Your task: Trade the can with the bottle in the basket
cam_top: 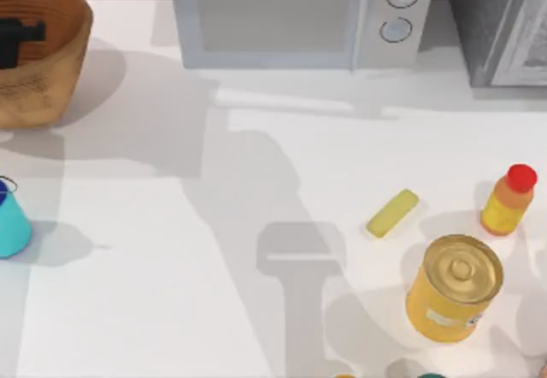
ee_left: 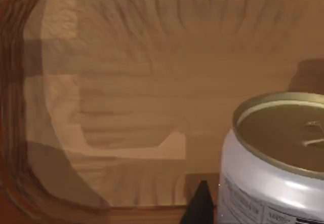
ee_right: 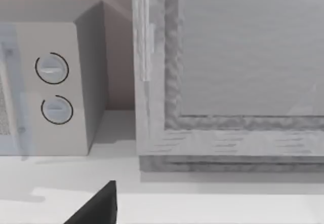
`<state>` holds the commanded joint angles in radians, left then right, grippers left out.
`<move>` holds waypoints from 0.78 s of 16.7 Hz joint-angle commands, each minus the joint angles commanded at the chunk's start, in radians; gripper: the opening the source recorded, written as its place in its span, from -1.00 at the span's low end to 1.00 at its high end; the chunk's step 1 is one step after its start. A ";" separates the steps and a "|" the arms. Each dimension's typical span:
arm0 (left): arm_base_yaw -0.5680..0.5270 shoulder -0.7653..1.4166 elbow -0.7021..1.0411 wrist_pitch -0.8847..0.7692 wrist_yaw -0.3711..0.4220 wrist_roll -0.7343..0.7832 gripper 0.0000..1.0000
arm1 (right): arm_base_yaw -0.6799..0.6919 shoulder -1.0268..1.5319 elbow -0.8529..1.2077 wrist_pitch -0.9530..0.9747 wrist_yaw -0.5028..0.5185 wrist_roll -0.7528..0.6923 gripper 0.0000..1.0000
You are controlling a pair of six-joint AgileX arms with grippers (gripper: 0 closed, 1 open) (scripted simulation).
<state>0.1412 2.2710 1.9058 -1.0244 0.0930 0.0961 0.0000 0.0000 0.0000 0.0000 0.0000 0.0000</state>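
Wicker fills the left wrist view: the large round brown woven basket (cam_top: 38,62) with ribbed walls sits at the far left corner of the table, and the left claw (cam_top: 19,36) hangs over its inside, a dark shape against the weave from above. Just beside that claw, inside the basket, is the small slim white can (ee_left: 276,173) with a dull tan top. One dark fingertip (ee_left: 200,206) of the left claw shows next to the can's wall, close to it, but I cannot tell whether the fingers are spread or closed, nor whether they have hold of the can.

Nearer the front than the claw, at the table's left edge and well apart from the basket, stands the small teal bottle (cam_top: 12,220) with a dark blue top, upright on the white table (cam_top: 171,292).

Far to the right of the left claw lie the other things: a flat pale yellow bar (cam_top: 392,213), a big yellow can (cam_top: 455,287) with a gold lid, and beyond it an orange-yellow bottle (cam_top: 508,200) with a red cap. At the back stand a grey microwave (cam_top: 299,14) with two round dials and a grey cabinet (cam_top: 500,23).

The right claw (ee_right: 96,206) shows as a dark finger low before the microwave and cabinet; how far it is open I cannot tell.
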 joint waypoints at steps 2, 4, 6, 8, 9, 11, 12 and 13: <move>-0.025 -0.154 -0.163 0.061 -0.015 0.014 -1.00 | 0.000 0.000 0.000 0.000 0.000 0.000 1.00; -0.052 -0.318 -0.307 0.159 -0.035 0.030 -1.00 | 0.000 0.000 0.000 0.000 0.000 0.000 1.00; -0.069 -0.490 -0.424 0.279 -0.052 0.034 -1.00 | 0.000 0.000 0.000 0.000 0.000 0.000 1.00; -0.070 -0.692 -0.530 0.391 -0.060 0.014 -1.00 | 0.000 0.000 0.000 0.000 0.000 0.000 1.00; -0.066 -0.803 -0.593 0.437 -0.062 -0.003 -1.00 | 0.000 0.000 0.000 0.000 0.000 0.000 1.00; -0.056 -1.036 -0.747 0.510 -0.063 -0.037 -1.00 | 0.000 0.000 0.000 0.000 0.000 0.000 1.00; -0.054 -1.160 -0.837 0.540 -0.063 -0.050 -1.00 | 0.000 0.000 0.000 0.000 0.000 0.000 1.00; -0.059 -1.290 -0.939 0.571 -0.063 -0.054 -1.00 | 0.000 0.000 0.000 0.000 0.000 0.000 1.00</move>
<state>0.0823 0.9810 0.9672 -0.4529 0.0304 0.0423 0.0000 0.0000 0.0000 0.0000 0.0000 0.0000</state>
